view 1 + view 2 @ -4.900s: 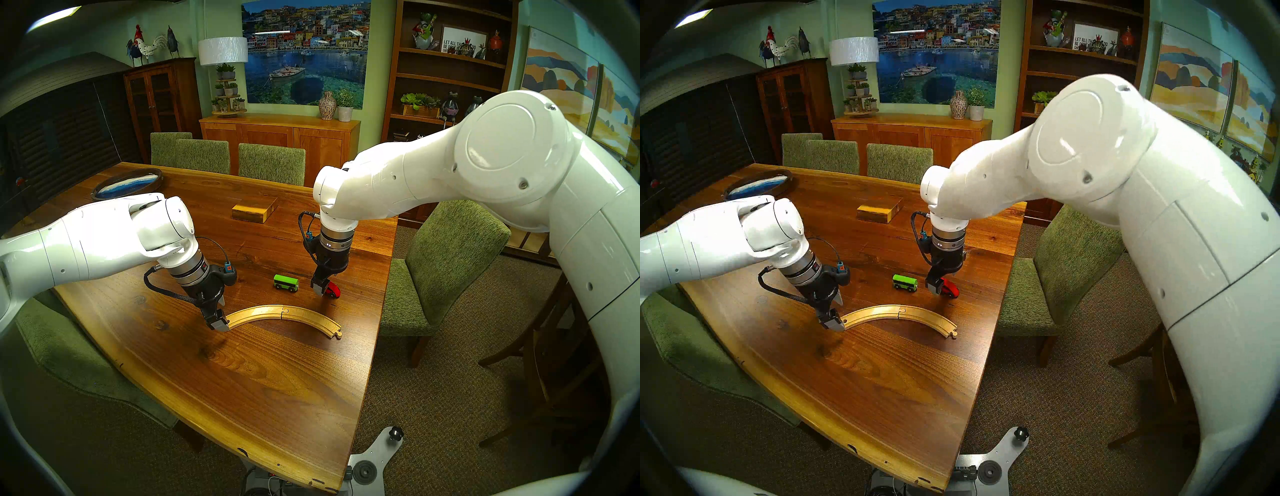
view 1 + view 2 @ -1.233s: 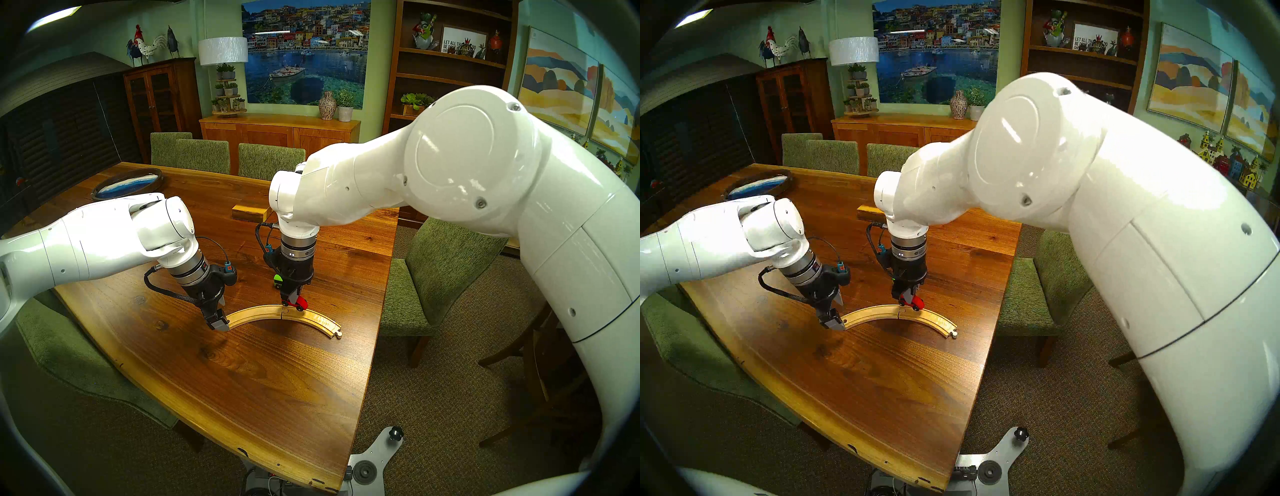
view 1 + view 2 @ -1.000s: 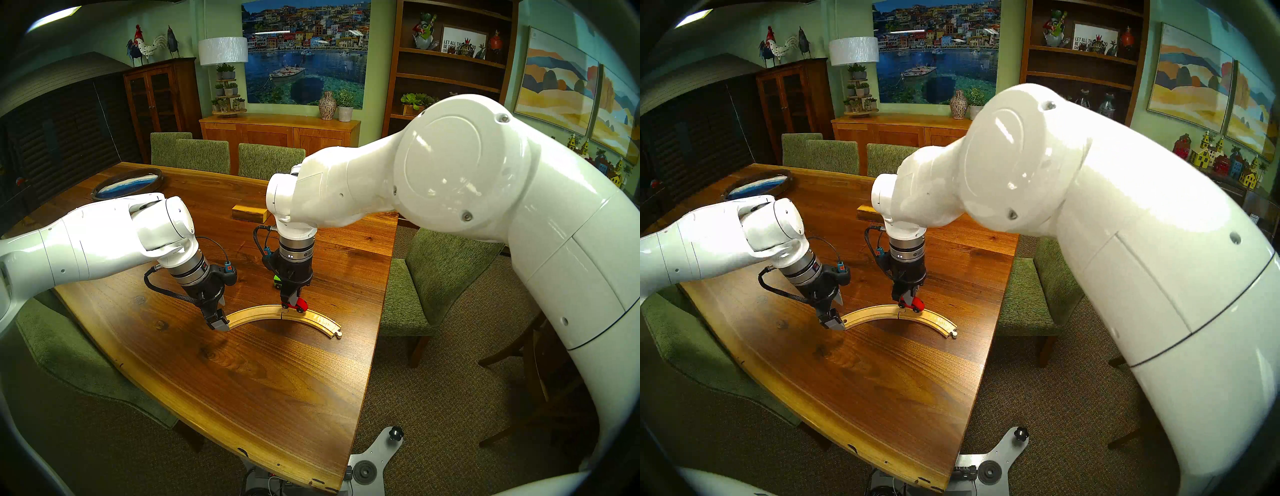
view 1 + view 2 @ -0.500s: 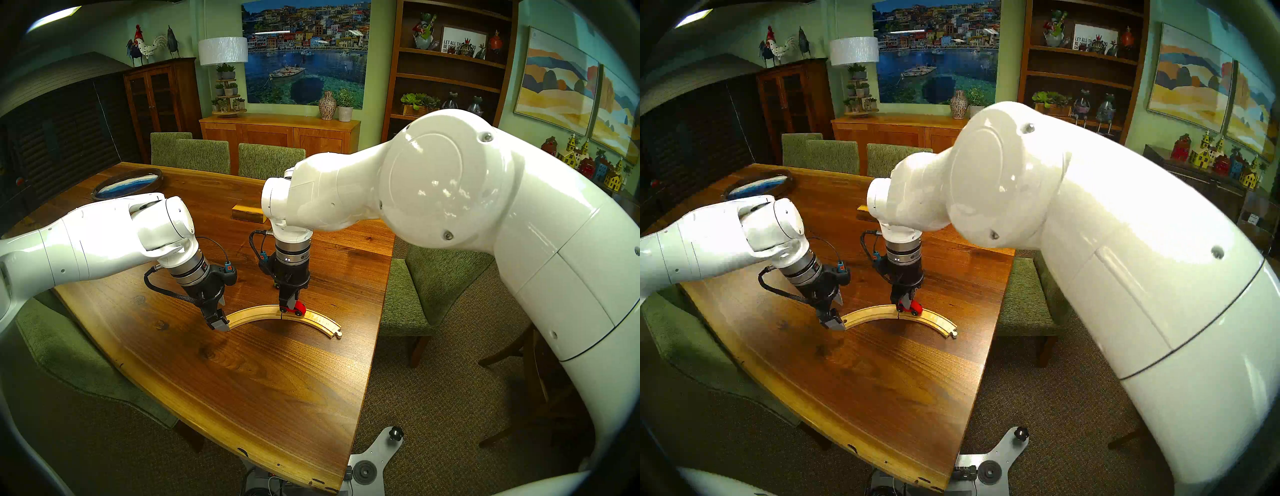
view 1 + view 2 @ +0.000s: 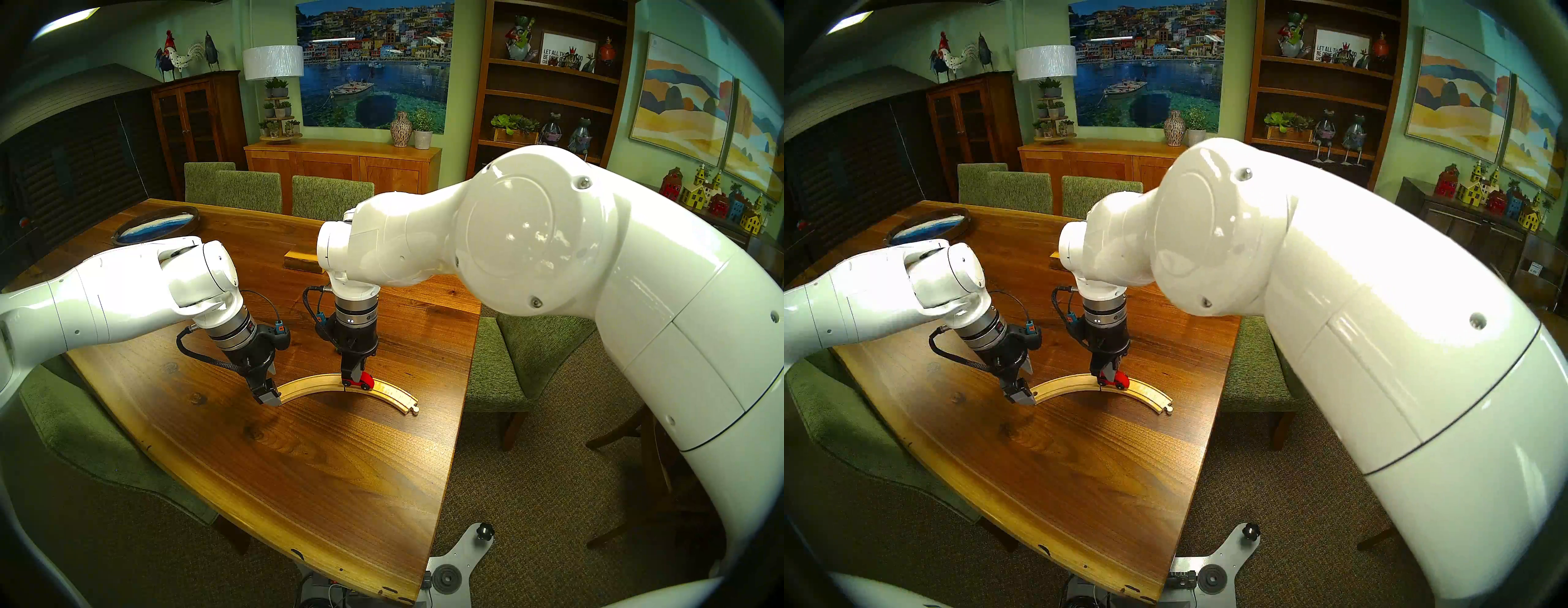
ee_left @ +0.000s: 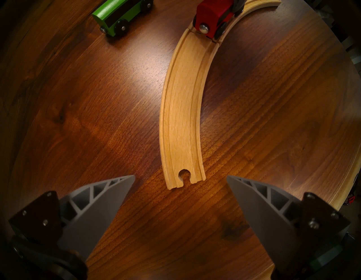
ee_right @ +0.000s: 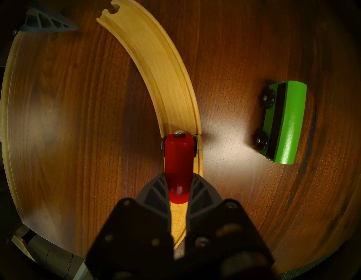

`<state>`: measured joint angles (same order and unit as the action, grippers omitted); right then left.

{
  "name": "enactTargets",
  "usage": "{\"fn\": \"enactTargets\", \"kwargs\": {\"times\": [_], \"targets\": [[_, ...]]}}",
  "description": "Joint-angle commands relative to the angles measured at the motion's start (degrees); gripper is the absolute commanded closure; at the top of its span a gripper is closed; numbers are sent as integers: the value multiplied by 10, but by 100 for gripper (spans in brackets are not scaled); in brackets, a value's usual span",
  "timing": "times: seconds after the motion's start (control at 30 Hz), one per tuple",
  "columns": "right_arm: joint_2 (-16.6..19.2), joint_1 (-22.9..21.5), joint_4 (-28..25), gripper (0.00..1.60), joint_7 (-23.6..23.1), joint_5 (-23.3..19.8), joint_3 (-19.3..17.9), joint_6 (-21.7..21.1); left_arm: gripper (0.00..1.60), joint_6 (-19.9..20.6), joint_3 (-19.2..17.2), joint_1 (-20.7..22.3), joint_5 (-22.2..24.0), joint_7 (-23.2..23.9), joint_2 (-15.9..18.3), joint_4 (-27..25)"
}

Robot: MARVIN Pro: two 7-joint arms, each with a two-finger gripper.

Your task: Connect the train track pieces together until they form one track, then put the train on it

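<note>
Two pale-wood curves, joined end to end, form the one track near the middle of the table. Head stereo left: the right gripper points down, clamped on the red engine, which sits at the joint between the two curves; whether its wheels lie in the grooves cannot be made out from here. The left gripper hangs at the track's left end, its near finger covering that end. The right arm hides most of the wooden block at the far side, and the green carriage is hidden behind the right wrist.

Head stereo right: nearly the same picture; only a corner of the block shows past the right arm, and the peg at the track's right end is visible.

Left wrist: the two fingers stand wide apart with nothing between them, the track's socket end just beyond their tips. The engine and the green carriage, which stands on the table left of the track, are cut off at the top edge.

Right wrist: the fingers press the engine's sides; its wheels sit on the rails at the joint, while its front is partly covered by the fingers. The carriage rests on the table, apart from the track.
</note>
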<state>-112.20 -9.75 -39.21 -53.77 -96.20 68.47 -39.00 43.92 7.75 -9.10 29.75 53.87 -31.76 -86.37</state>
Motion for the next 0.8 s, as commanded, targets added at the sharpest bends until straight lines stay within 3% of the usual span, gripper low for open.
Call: {"fn": "enactTargets", "kwargs": {"times": [0.0, 0.77], "targets": [[-1, -9, 18, 160, -3, 2, 0, 0, 0, -1, -14, 18, 1, -1, 0, 1], [-7, -10, 21, 160, -12, 7, 10, 11, 0, -1, -14, 18, 1, -1, 0, 1]]}}
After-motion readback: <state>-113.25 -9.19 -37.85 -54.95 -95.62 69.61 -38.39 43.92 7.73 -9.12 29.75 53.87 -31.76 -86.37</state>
